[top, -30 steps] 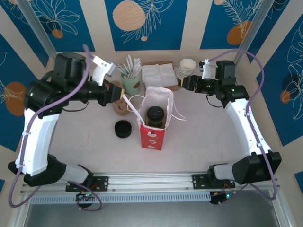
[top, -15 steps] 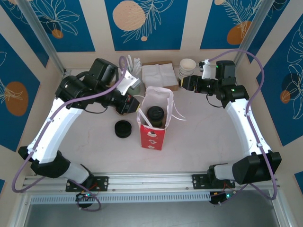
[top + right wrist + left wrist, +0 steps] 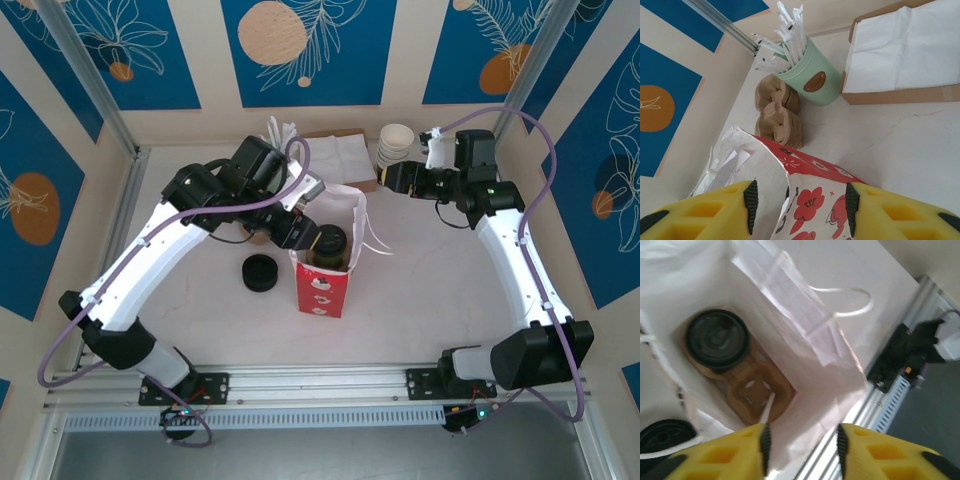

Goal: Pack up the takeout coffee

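Note:
The takeout coffee (image 3: 327, 243), a dark cup under a round black lid (image 3: 716, 338), stands inside the red-and-white paper bag (image 3: 322, 290) in one slot of a brown cardboard carrier (image 3: 757, 390). A thin white stick (image 3: 768, 406) leans in the carrier's other slot, close to my left pad. My left gripper (image 3: 303, 236) (image 3: 802, 441) hovers open over the bag's left rim, looking down into it. My right gripper (image 3: 386, 178) (image 3: 799, 200) is open at the back right, with the bag's printed side (image 3: 830, 175) just beyond its fingers.
A short black stack of lids (image 3: 261, 272) lies left of the bag. At the back stand a green cup of wrapped straws (image 3: 807, 67), a pile of brown carriers (image 3: 780, 120), a napkin box (image 3: 905, 55) and stacked white cups (image 3: 395, 143). The bag's handles (image 3: 375, 240) hang to either side.
My left arm has swung from the straw cup at the back left across to above the bag's opening. The right arm has stayed where it was.

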{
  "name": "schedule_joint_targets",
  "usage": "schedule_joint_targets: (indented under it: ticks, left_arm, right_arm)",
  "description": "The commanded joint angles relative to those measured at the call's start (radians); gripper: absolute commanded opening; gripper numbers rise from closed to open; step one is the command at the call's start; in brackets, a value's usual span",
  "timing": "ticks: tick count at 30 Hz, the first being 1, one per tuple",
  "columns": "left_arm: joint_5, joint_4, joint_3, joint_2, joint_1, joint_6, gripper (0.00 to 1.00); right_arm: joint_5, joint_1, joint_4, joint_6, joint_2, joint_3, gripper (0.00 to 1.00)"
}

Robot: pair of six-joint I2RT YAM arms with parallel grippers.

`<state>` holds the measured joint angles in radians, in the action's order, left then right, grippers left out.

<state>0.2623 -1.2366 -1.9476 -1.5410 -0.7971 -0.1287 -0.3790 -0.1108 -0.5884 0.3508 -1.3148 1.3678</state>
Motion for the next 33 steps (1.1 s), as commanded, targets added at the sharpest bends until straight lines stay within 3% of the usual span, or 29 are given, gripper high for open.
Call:
schedule_joint_targets:
  ticks: [1,10,15,21,25,33]
  left_arm:
    - [-0.164,0.033,-0.006,0.002,-0.005,-0.055,0.46]
    - [-0.318,0.142,0.039,-0.014,-0.006,-0.155,0.61]
    - [-0.426,0.142,0.036,-0.067,-0.006,-0.247,0.62]
    - [-0.454,0.157,0.054,-0.123,-0.005,-0.298,0.61]
    - [-0.447,0.183,0.083,-0.150,-0.005,-0.315,0.57]
    - [-0.500,0.183,0.098,-0.186,-0.006,-0.366,0.32]
  right_arm:
    - [-0.028,-0.001,0.018,0.023,0.008,-0.021,0.52]
    - [-0.026,-0.013,0.024,0.032,0.007,-0.024,0.52]
    - [-0.020,-0.018,0.026,0.040,0.007,-0.024,0.52]
    - [-0.002,-0.022,0.026,0.048,0.006,-0.029,0.52]
    - [0.002,-0.022,0.028,0.051,0.005,-0.033,0.51]
    - [0.002,-0.023,0.035,0.053,0.001,-0.035,0.52]
